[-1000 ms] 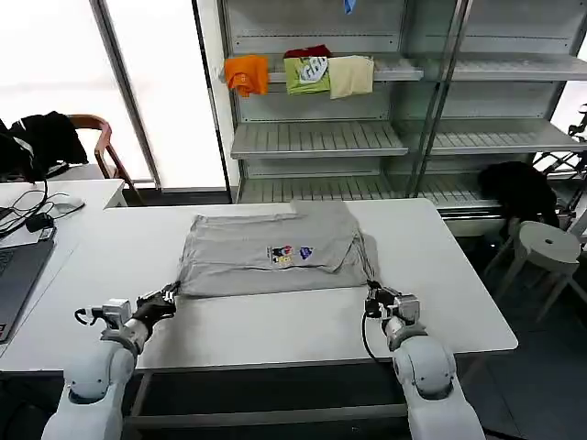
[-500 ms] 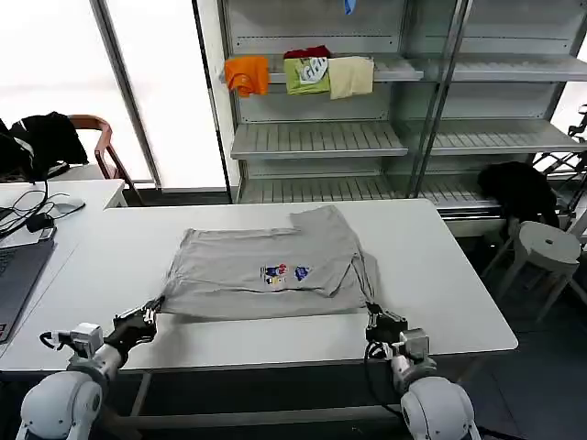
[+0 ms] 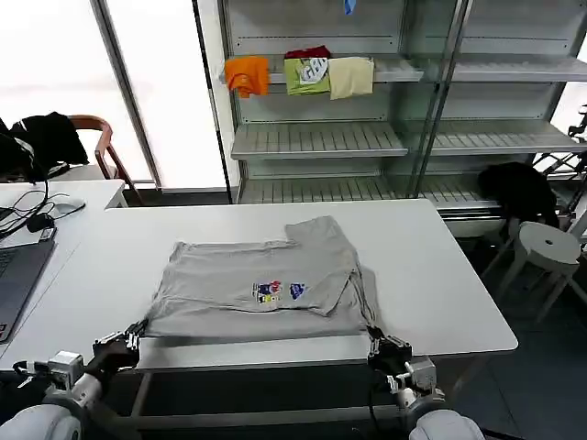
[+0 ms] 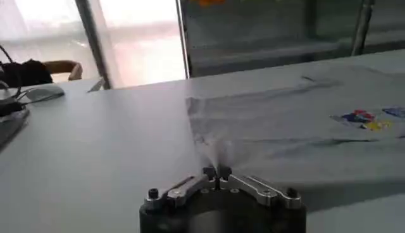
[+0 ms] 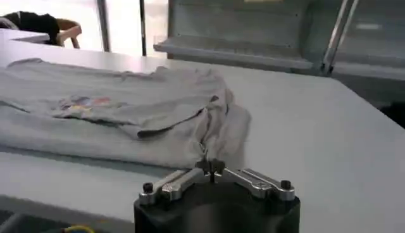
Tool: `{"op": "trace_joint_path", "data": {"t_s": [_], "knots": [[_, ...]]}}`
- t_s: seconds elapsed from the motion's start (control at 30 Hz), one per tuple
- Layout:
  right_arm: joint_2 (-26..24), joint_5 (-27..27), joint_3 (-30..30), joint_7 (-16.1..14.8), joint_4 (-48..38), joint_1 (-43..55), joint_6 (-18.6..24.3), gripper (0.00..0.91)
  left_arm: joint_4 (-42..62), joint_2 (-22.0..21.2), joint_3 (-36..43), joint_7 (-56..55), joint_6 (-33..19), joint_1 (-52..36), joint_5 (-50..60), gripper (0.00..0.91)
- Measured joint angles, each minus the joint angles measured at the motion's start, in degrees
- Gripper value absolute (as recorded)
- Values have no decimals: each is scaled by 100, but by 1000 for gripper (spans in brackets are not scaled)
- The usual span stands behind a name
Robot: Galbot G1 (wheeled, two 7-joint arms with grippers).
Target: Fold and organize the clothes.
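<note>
Shirt (image 3: 261, 284) of light grey soft cloth lies on my white worktop (image 3: 440, 275), near its front edge. From my head camera I count one such shirt, folded to a rough rectangle, with two small colourful prints side by side on the chest and one flap sticking up at the back right. My left tool (image 3: 128, 336) sits at the shirt's front left corner, at the worktop edge, pressed together on the cloth. My right tool (image 3: 379, 344) sits at the front right corner and pinches a gathered strip of the fabric. Behind the worktop stands a metal shelf unit (image 3: 321, 137) with slatted grey shelves; on its upper shelf hang four small garments (image 3: 303, 73), one orange, one dark red, one green, one cream. One wooden chair (image 3: 96, 142) with a dark garment over it stands at the far left, and one white stool (image 3: 546, 247) at the right.

In my left wrist camera, the left tool (image 4: 216, 172) has its two metal fingers (image 4: 183, 188) closed together on a pinched peak of the shirt (image 4: 297, 126). The cloth is thin and matte and stretches away smooth across the glossy worktop (image 4: 95, 145).

In my right wrist camera, the right tool (image 5: 214, 167) is likewise shut on a bunched fold of the shirt (image 5: 126, 114). Here the cloth lies in several soft layers, creased near my grip, with the worktop (image 5: 329, 139) bare beside it.
</note>
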Motion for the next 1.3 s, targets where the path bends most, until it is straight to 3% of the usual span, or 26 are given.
{"op": "trace_joint_path", "data": {"t_s": [0.83,1.1,1.3], "knots": [[192,-51,219,172,434,394,16,907,-567,-248,32,-461,23,-77,61,907],[301,154,120,246,-231,1416,18,907,-318,-276,233,-348,26,-847,-18,907],[541,245,34,237,-1389,2542,57,907,203,-257,488,-216,32,-1701,-47,907]]}}
